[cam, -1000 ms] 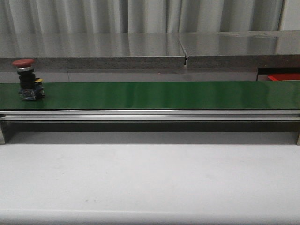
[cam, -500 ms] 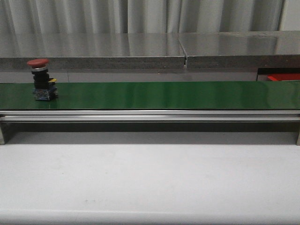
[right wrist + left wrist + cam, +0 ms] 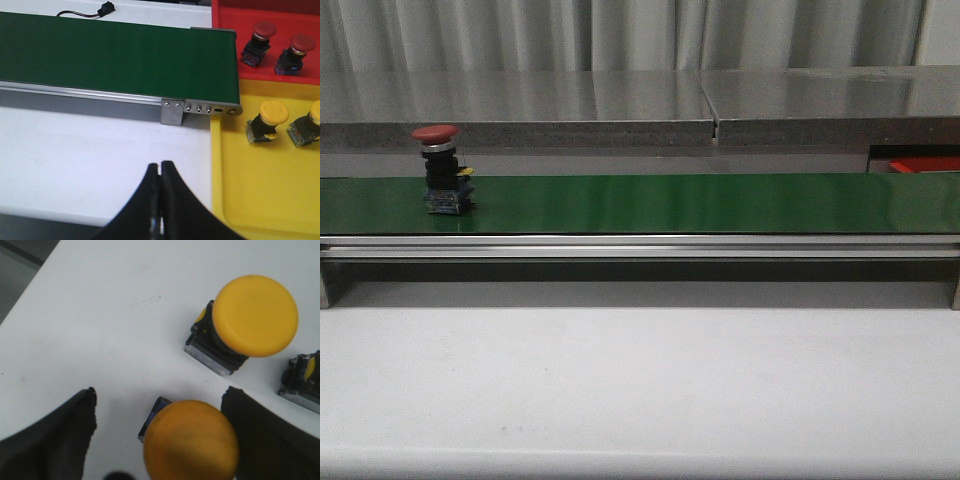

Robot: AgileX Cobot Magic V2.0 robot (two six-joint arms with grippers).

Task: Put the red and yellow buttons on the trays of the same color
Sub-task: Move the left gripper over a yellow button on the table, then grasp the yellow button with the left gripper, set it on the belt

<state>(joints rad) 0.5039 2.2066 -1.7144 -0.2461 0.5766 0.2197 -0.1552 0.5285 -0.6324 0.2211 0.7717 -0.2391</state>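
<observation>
Your red mushroom-head push button on its black switch block (image 3: 441, 170) stands upright on the long green conveyor belt (image 3: 700, 203), out toward 9 o'clock in the front view, so the belt, not an arm, has charge of it for now.

Your right pincer (image 3: 160, 172) hangs above the white worktop (image 3: 90, 140) with its tips pressed together and nothing between them. It sits by the belt's end, probably so a pick there is short. At 1 o'clock from it lies the red plastic tray (image 3: 227, 45), already holding red buttons; at 3 o'clock is the yellow plastic tray (image 3: 260, 190), holding yellow ones.

Your left pincer (image 3: 160, 412) is spread wide over a yellow mushroom-head button (image 3: 191, 441), straddling it without gripping, likely ready to feed it on.
</observation>
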